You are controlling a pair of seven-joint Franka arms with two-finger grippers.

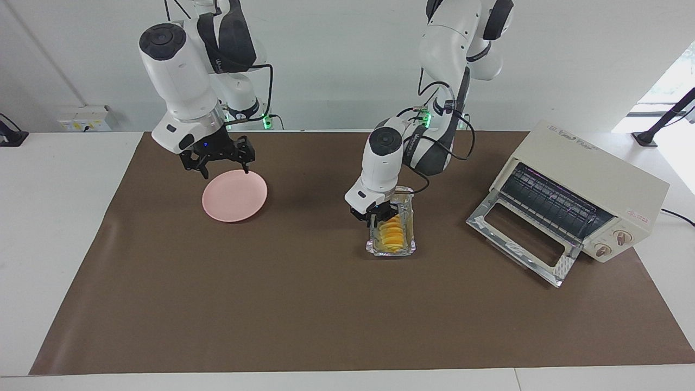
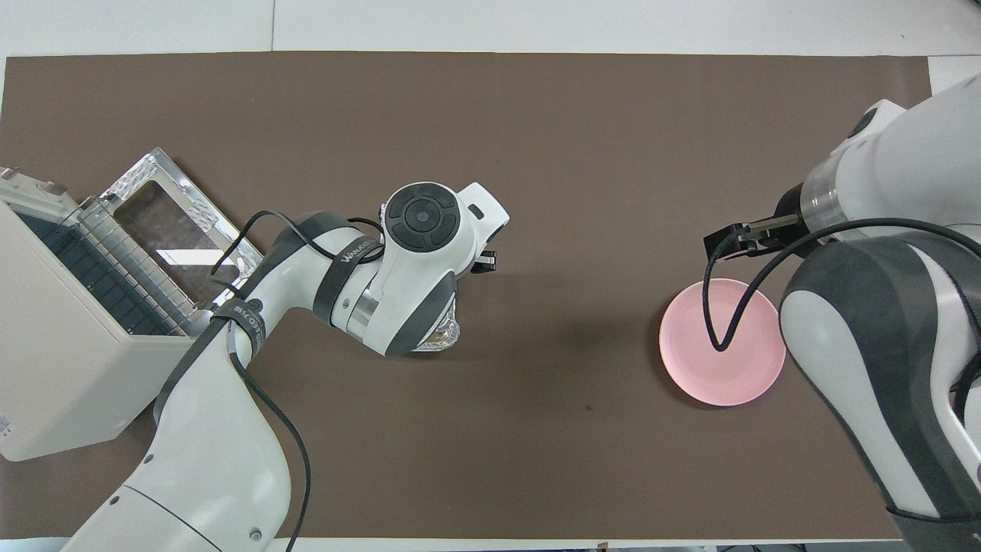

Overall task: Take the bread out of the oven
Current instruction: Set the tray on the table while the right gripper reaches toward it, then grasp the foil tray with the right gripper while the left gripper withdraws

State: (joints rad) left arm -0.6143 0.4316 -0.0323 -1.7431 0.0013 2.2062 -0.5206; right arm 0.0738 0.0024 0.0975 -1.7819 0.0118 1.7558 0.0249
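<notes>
The bread (image 1: 392, 233) lies in a crinkled foil tray (image 1: 408, 213) on the brown mat in the middle of the table, outside the oven. My left gripper (image 1: 378, 217) is low at the middle of the tray's long side, right beside the bread. In the overhead view the left arm hides the bread, and only a corner of the foil tray (image 2: 446, 334) shows. The oven (image 1: 589, 182) stands at the left arm's end of the table with its door (image 1: 521, 239) folded down open. My right gripper (image 1: 221, 164) hangs open and empty over the pink plate (image 1: 234, 196).
The oven's wire rack (image 1: 554, 203) is bare. The oven (image 2: 61, 368), its open door (image 2: 175, 222), the pink plate (image 2: 722, 341) and the right gripper (image 2: 728, 239) also show in the overhead view. A brown mat (image 1: 326, 315) covers the table.
</notes>
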